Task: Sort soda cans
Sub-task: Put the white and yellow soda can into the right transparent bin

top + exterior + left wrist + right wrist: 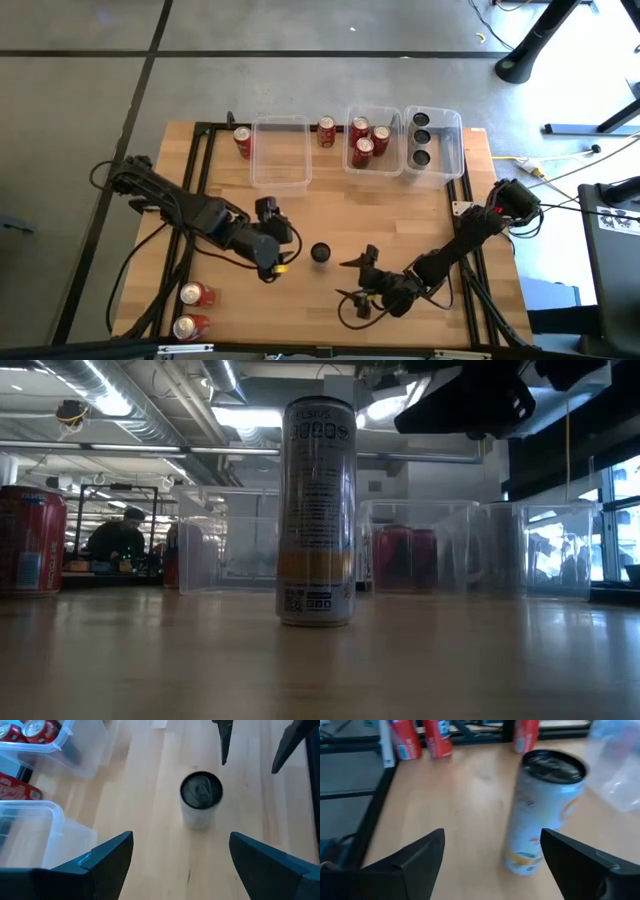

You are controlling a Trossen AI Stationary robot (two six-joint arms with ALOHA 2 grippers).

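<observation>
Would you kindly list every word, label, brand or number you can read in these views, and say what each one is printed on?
"CELSIUS": at the top of the tall white can standing alone mid-table, low view.
Large characters beneath it on that can: too blurred to read.
Code patch and small print near that can's base: too small to read.
White lettering on the red cans: blurred, unreadable.
Label on the red can at the table's edge: unreadable.

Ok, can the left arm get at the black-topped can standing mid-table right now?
Probably yes. The left gripper is open and faces the can across bare wood. The open right gripper sits close on the can's other side, apart from it.
</observation>
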